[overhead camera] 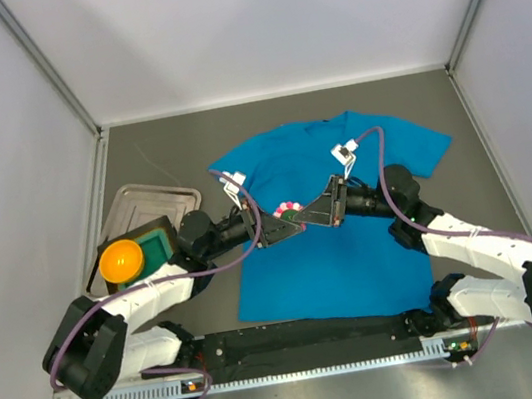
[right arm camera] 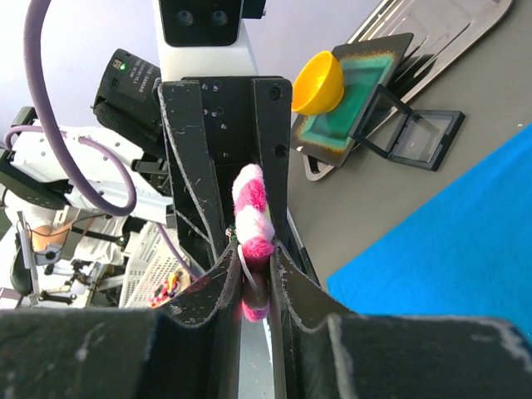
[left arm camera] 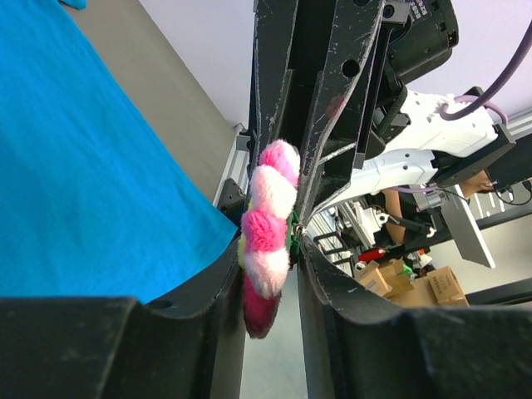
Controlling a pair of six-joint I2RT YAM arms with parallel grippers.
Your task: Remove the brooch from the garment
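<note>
So both arms had met over the middle of the garment [overhead camera: 336, 259], and the brooch [left arm camera: 268, 224] was pinched edge-on between them. The left gripper [left arm camera: 271, 258] had its fingers closed in on the flower from either face. The right gripper [right arm camera: 252, 253] was clamped on it the same way from the opposite side, so each wrist camera showed the other arm's fingers right behind the petals.

Progress-wise, it looked nearly done. In both wrist views the brooch sat in the air between black fingers, with the blue cloth off to one side and nothing visibly tented up with it. My guess was that the pin was already free, or close to it. From the top view I honestly couldn't tell whether it was still snagged in the fabric. What seemed left was carrying it clear and setting it down somewhere.

Materials: the brooch was fuzzy, with puffy pink and white lobes and a darker magenta one, plus a bit of green and a thin metal wire at the back. The shirt was smooth, bright blue knit, lying mostly flat on the dull grey table [overhead camera: 497, 122]. Off to the left sat a shiny metal tray [overhead camera: 135, 202], a glossy orange round thing [overhead camera: 121, 261] and a green pad in a black frame [overhead camera: 161, 241]. The gripper fingers were scuffed, hard black plastic.
</note>
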